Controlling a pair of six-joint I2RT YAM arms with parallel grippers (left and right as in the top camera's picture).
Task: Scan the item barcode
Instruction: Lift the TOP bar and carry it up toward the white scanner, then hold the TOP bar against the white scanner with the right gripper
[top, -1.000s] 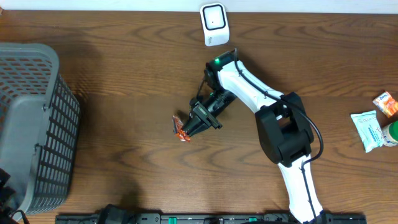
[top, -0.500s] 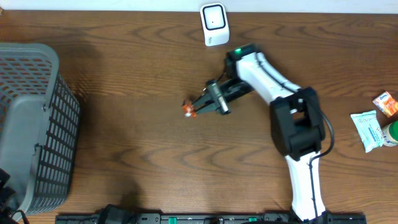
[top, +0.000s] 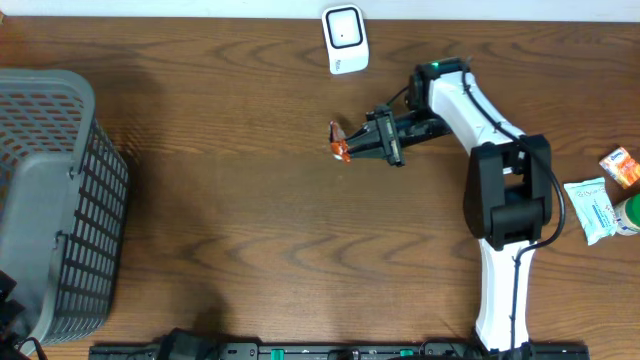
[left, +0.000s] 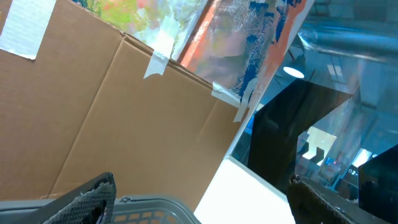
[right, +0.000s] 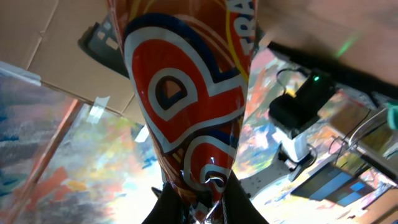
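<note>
Snack packet (top: 340, 147) is sitting clamped in the right hand (top: 355, 148), apparently hanging above the tabletop (top: 200, 200) near the scanner (top: 345, 38). Pickup looking done; presenting the barcode remaining. Left hand (left: 202, 202) gaping wide, holding nothing.

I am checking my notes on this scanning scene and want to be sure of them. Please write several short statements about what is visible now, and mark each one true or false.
1. The right gripper has its jaws shut on an orange snack packet. True.
2. The grey basket stands at the right edge of the table. False: the grey basket stands at the left edge.
3. The white barcode scanner stands near the far edge of the table, beyond the packet. True.
4. The left gripper also grips the packet. False: its jaws are open with nothing between them, and the packet does not appear in the left wrist view.
</note>
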